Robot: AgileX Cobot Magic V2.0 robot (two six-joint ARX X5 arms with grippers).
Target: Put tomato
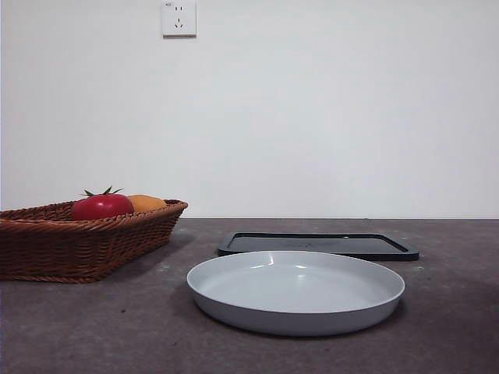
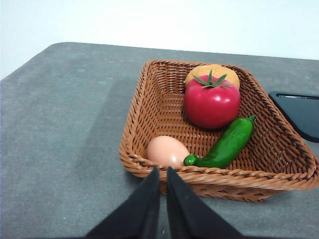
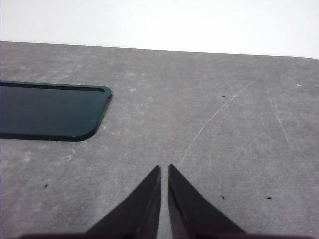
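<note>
The tomato (image 2: 212, 103) is glossy red with a green star stem and lies in the brown wicker basket (image 2: 149, 99), against an orange fruit (image 2: 199, 72). In the front view the tomato (image 1: 102, 206) pokes above the basket (image 1: 78, 245) at the left. My left gripper (image 2: 163, 172) is shut with nothing in it and hovers just outside the basket's near rim, well short of the tomato. Over bare table, my right gripper (image 3: 165, 169) is also shut and holds nothing. Neither arm shows in the front view.
Inside the basket also lie a green pepper (image 2: 227, 144) and a pale egg (image 2: 167, 151). A grey round plate (image 1: 295, 290) sits mid-table, with a flat black tray (image 1: 320, 245) behind it. The black tray (image 3: 50, 110) also shows in the right wrist view.
</note>
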